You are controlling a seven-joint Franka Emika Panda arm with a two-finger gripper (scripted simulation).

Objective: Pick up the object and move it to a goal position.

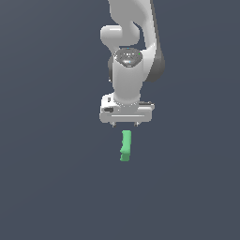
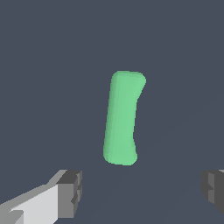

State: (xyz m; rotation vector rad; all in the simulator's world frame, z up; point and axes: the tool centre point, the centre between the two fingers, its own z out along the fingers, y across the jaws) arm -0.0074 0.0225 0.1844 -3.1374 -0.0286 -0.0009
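The object is a small bright green elongated block (image 1: pixel 125 146) with a notched side, lying on the dark grey floor just in front of the white arm's hand in the exterior view. In the wrist view the block (image 2: pixel 122 119) lies lengthwise, beyond the fingertips and between their lines. My gripper (image 1: pixel 124 123) hangs above the floor, just behind the block's near end, with only short finger tips showing under the hand. In the wrist view the gripper (image 2: pixel 142 188) is open wide and empty; one finger pad (image 2: pixel 70 192) and the other (image 2: pixel 213 188) stand far apart.
The dark grey floor (image 1: pixel 51 178) spreads flat all around. The white arm (image 1: pixel 131 42) rises behind the hand at the top of the exterior view. No goal marker shows.
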